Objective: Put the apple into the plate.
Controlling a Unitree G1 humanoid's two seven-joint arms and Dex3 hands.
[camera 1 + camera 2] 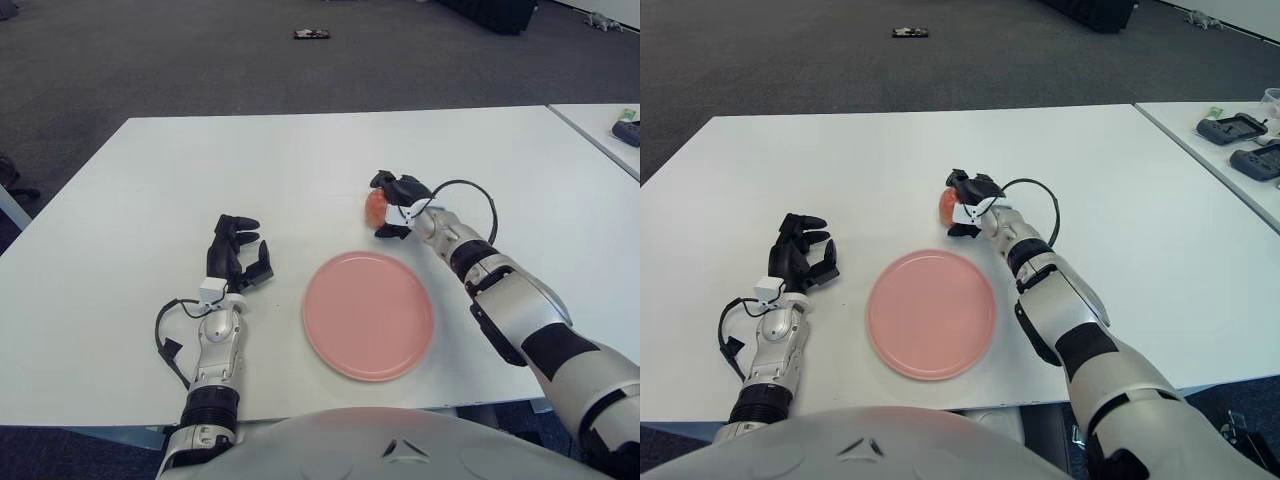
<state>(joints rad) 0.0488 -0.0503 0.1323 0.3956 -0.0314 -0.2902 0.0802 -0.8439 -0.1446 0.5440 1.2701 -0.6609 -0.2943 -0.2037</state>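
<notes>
Nearest the camera, the robot's own pale torso filled the bottom edge of both views, cutting off the white table's near rim. The left hand showed to the left of the pink plate, fingers loosely spread and holding nothing, with bare tabletop all around it. The plate sat close to the table's near edge, nothing in it, and open surface lay between it and either hand. Just beyond the plate's far right rim, the right hand was closed around the apple, its dark fingers wrapping the fruit from the right so that only a reddish-orange patch showed; whether the apple touched the table could not be made out. A black cable looped behind the wrist. Farther back the tabletop ran wide and bare to its far edge. A second table stood just beside it on the right, carrying dark controllers. Grey carpet stretched beyond, with a small dark object lying on it.
</notes>
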